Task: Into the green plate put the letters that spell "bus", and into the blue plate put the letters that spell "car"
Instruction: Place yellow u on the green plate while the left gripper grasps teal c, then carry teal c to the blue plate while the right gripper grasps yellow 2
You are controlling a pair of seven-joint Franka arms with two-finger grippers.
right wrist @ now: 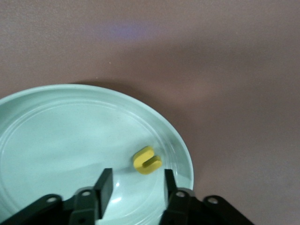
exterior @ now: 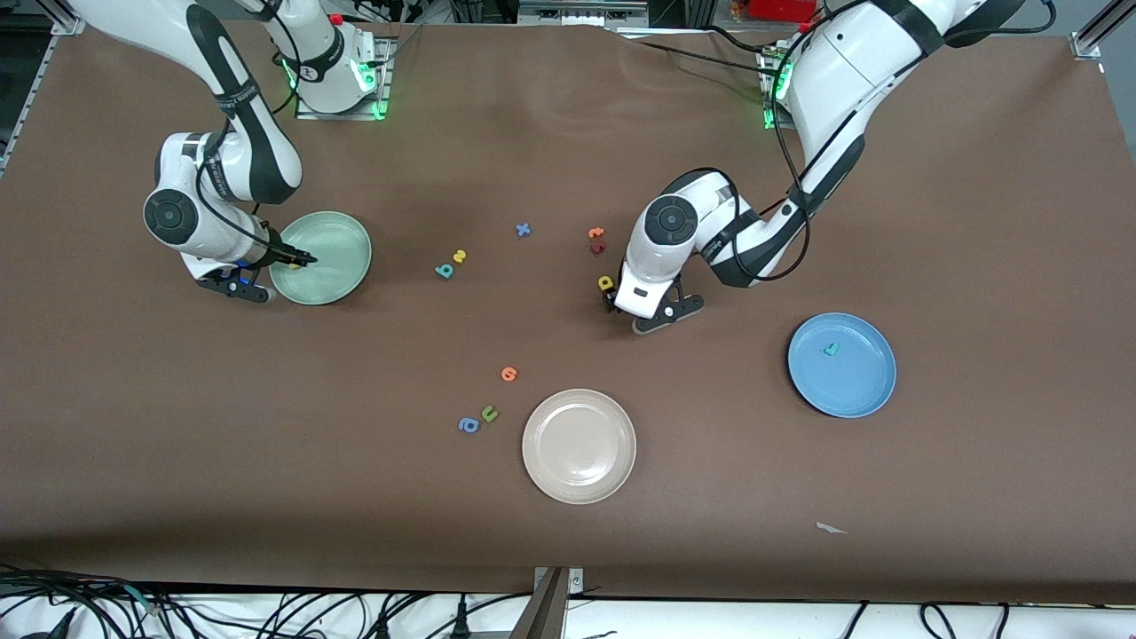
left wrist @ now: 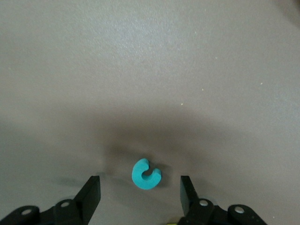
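Left end effector [left wrist: 140, 190] straddles teal "c" [left wrist: 146, 174].

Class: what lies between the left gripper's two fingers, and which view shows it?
A small teal foam letter "c" lies on the brown table, untouched between the open left gripper fingers, in the left wrist view.

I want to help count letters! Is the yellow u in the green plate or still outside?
In. The yellow u lies on the green plate, near its rim, between the right gripper's open fingers.
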